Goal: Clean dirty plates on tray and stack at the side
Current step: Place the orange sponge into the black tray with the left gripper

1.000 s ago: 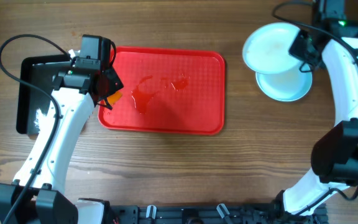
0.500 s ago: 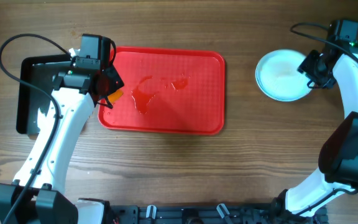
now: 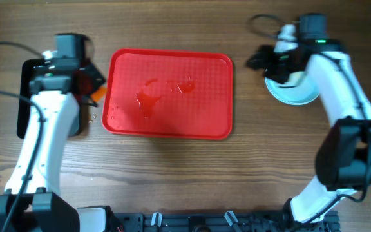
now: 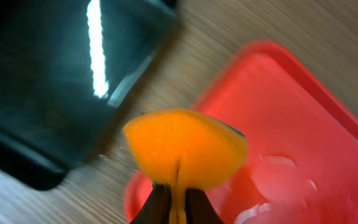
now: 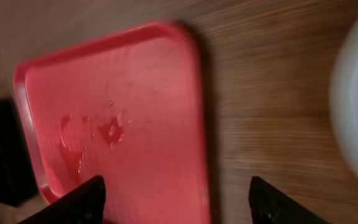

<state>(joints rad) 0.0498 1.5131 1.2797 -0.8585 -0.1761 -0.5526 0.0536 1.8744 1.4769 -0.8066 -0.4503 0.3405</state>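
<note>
- Plates (image 3: 293, 94): none on the tray (image 3: 172, 125) in front of me, only wet smears (image 3: 148, 102), so I'd call the cleaning done.
- They're stacked at 3 o'clock of it, on the table; I can't make out the count.
- Left gripper (image 4: 176, 205) at 9 o'clock, clamped on the orange sponge (image 4: 185, 149), beside the black tray (image 3: 26, 96).
- Farthest, right gripper (image 5: 176, 194) spread wide, empty, between plates and tray; only parking the sponge remains, I reckon.

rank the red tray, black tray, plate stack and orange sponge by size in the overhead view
1. red tray
2. black tray, partly hidden, so less sure
3. plate stack, also partly hidden
4. orange sponge, clearly smallest
</note>
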